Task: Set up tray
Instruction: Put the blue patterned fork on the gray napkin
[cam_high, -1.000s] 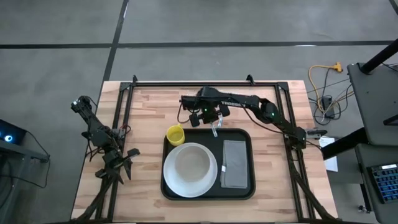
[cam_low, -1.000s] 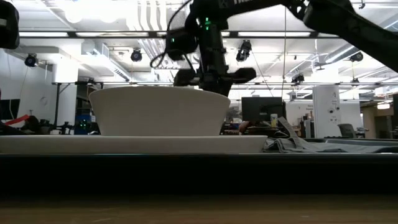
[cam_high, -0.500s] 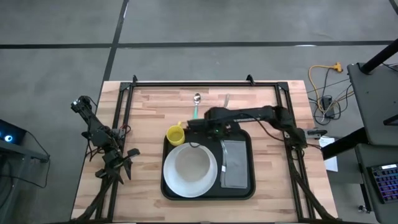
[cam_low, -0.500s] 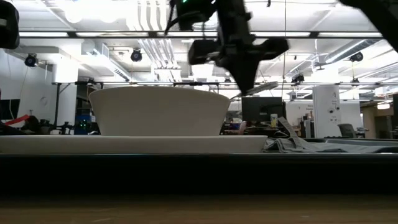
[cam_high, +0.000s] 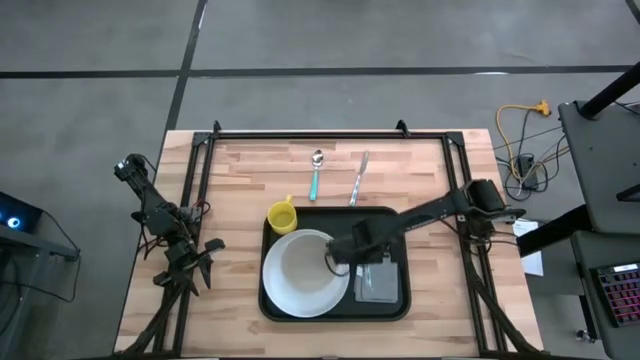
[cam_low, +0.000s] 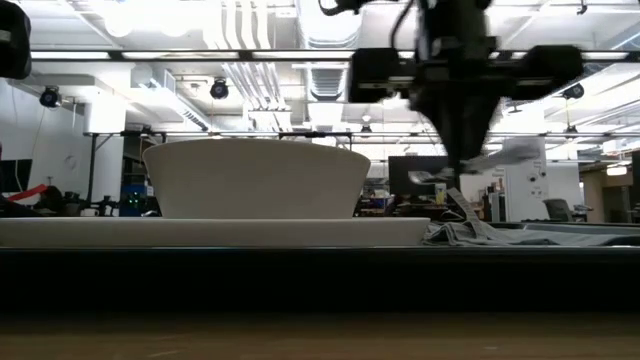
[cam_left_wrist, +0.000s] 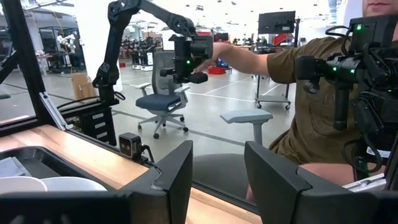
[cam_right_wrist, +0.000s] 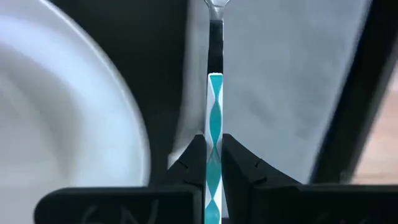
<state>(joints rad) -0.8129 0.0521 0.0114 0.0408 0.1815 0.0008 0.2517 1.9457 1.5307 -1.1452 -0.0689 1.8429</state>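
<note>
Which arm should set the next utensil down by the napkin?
Right. The right gripper is shut on a teal-handled utensil above the grey napkin in the tray. The left gripper is parked over the table's left side, open.

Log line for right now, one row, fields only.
right gripper: shut on teal-handled utensil, over napkin on tray | left gripper: open, parked over table's left side | spoon, knife: on table

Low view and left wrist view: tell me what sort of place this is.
Probably a robotics lab or workshop: another robot arm on a stand, office chairs, monitors, and an open industrial ceiling.
</note>
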